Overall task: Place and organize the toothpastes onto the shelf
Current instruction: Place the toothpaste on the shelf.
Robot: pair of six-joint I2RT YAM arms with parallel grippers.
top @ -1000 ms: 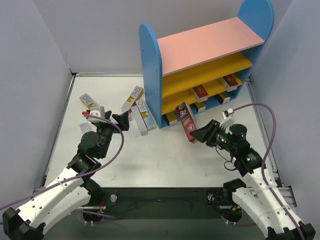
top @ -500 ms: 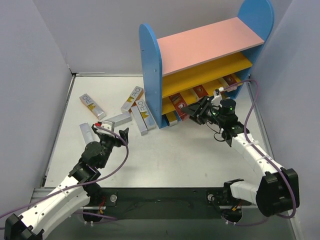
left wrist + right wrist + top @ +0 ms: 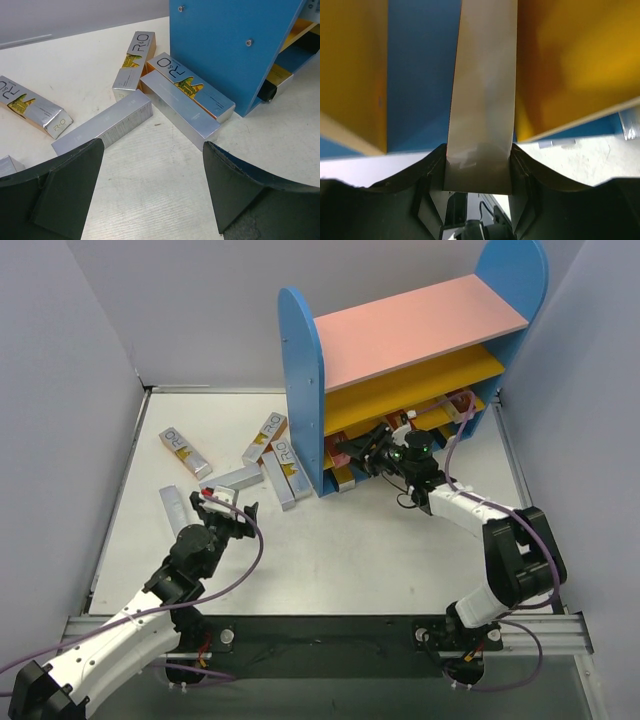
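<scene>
**Desk**: white surface, walled on three sides.

**Shelf**: blue round-topped side panels, pink top board, yellow middle boards. It stands at 1 o'clock on the desk, with its open front facing about 5 o'clock. Red toothpaste boxes lie on a lower yellow board near the 3 o'clock end.

**Held toothpaste box**: a long, narrow carton showing a pale face to the wrist camera (it reads red from above). The right gripper pinches its near end, with fingers pressed against both long sides. The far end reaches in among the yellow and blue boards near the shelf's 9 o'clock end. Which level it is on cannot be told.

**Silver toothpaste boxes**: six lie loose on the desk at 10 o'clock, outside the shelf.
- Four are clustered against one another just beside the foot of the blue panel.
- One lies apart toward 10 o'clock.
- One lies near the left arm.

**Left gripper**: spread wide and grasping nothing. It hangs at 7 o'clock of the cluster, clear of every box.
</scene>
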